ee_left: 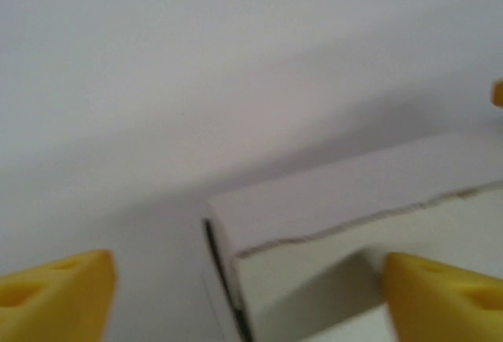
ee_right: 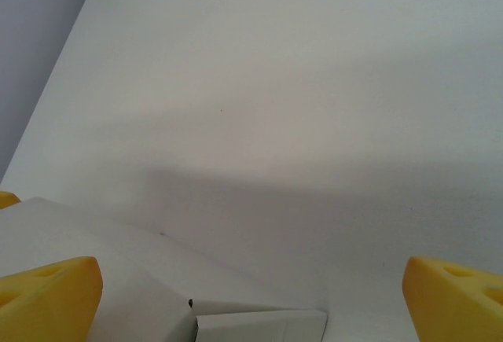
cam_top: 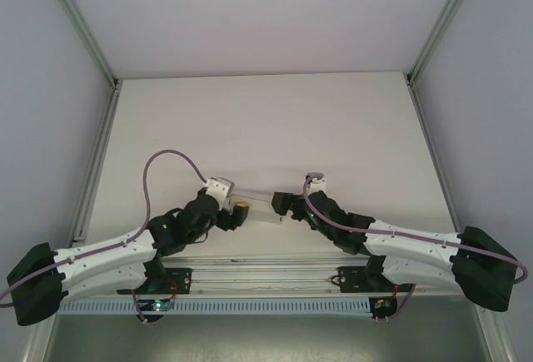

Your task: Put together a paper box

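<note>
Jaws spread open on both your arms, nothing gripped, and the small white thin-card paper box [cam_top: 265, 210] lies on the white table [cam_top: 266, 121] between them, body folded up, an end flap seemingly left to tuck.

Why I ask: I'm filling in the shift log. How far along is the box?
Done: the box is already folded up into a body. In hand: the left claw straddles one end and the right claw the other, both open. Left: an end flap at the right claw's end looks untucked, so closing the ends seems to remain.
</note>
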You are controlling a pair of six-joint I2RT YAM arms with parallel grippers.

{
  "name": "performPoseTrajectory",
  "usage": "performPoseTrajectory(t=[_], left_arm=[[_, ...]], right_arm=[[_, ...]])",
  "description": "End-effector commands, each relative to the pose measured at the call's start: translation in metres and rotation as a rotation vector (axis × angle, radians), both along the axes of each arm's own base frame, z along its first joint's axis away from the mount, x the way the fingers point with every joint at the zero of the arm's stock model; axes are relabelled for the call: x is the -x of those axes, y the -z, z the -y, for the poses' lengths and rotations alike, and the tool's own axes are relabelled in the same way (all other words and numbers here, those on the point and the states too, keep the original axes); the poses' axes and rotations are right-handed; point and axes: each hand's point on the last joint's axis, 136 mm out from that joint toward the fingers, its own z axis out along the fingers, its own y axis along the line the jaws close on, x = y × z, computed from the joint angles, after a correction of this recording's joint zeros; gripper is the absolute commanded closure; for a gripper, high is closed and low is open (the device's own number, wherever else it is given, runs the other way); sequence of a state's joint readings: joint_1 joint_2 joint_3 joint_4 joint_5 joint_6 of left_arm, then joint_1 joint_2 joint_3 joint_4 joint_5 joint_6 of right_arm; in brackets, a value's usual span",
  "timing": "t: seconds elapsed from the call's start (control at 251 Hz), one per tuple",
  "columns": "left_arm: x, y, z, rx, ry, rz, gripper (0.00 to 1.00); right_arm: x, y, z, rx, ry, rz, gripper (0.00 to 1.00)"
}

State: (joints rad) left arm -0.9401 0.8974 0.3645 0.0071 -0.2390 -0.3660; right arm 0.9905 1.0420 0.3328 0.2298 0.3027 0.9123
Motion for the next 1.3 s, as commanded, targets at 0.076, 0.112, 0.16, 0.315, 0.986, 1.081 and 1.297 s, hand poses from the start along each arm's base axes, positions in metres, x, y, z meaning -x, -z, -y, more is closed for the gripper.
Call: performPoseTrajectory(t=[0.076,0.112,0.16,0.315,0.986,1.081,1.297], left_arm=[[0.022,0.001,0.011,-0.006,0.095,-0.115,0.00],[0.023,-0.004,0.013,0.007,0.102,-0.117,0.00],[0.023,-0.011,0.015,0.027,0.094,-0.123,0.00],[0.016,-0.039,0.011,0.100,-0.014,-0.154,0.00],[-0.026,-0.008,-0.011,0.423,-0.324,-0.532,0.03],[-0.026,-0.001,-0.012,0.442,-0.329,-0.539,0.06],[-0.022,0.027,-0.025,0.467,-0.404,-0.571,0.19]], right_arm=[[0.017,0.057,0.030,0.186,0.019,-0.128,0.03],[0.017,0.058,0.029,0.184,0.021,-0.130,0.03],[0.017,0.060,0.030,0.185,0.023,-0.137,0.03],[0.025,0.074,0.037,0.216,0.011,-0.168,0.05],[0.026,0.090,0.039,0.336,-0.110,-0.070,0.10],[0.025,0.092,0.041,0.338,-0.102,-0.074,0.10],[0.024,0.097,0.046,0.368,-0.093,-0.080,0.10]])
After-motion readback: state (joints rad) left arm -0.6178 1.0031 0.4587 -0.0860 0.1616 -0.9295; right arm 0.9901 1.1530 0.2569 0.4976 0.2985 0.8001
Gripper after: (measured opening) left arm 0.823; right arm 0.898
